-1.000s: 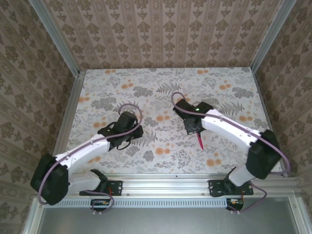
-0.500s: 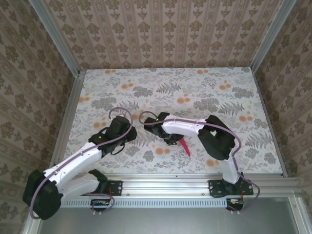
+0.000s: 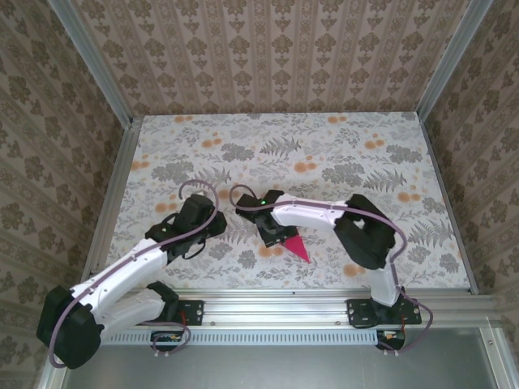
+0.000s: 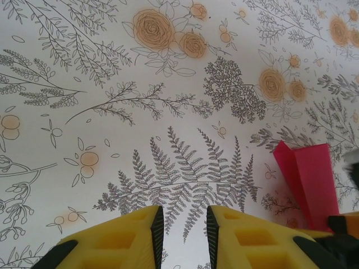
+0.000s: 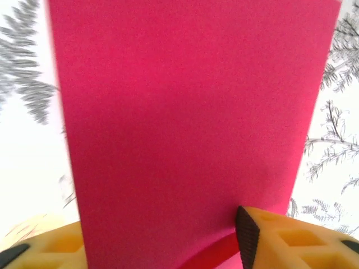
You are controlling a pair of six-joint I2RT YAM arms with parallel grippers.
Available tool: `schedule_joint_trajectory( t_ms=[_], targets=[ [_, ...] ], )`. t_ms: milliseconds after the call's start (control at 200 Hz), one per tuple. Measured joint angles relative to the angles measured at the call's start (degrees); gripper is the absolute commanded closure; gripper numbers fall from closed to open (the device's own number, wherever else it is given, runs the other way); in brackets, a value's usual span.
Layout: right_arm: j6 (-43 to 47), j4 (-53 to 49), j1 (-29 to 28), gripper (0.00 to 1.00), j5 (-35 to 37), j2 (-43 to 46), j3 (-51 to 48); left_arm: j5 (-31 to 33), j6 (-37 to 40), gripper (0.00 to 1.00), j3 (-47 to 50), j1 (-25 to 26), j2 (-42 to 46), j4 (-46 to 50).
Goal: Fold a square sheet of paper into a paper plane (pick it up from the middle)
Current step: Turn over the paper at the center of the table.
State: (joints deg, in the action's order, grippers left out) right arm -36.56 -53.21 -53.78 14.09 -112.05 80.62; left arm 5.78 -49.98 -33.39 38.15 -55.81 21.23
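The right gripper has its yellow fingers spread wide, one on each side of the paper plane — the magenta sheet rises broad and flat between them, close before the wrist camera, with one black pad bare at its edge. The left gripper hovers over the flowered tablecloth, fingers slightly parted with nothing between them — the plane's creased end lies just off to its right
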Motion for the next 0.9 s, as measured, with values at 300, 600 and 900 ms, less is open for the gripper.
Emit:
schedule_joint_trajectory(
  t_ms=[300, 600, 900],
  targets=[
    [0.1, 14.7, 5.3, 0.34, -10.1, 25.2, -16.6, -3.3, 0.7, 0.67, -0.2, 0.0, -5.7, -1.2],
    [-2.9, 30.0, 15.0, 0.75, -25.4, 33.6, -35.0, -7.1, 2.2, 0.66, -4.1, 1.0, -11.7, -3.3],
    [-4.4, 40.0, 18.3, 0.84, -33.6, 36.2, -42.0, -9.2, 3.5, 0.66, -9.0, 7.1, -20.0, -5.7]
  ],
)
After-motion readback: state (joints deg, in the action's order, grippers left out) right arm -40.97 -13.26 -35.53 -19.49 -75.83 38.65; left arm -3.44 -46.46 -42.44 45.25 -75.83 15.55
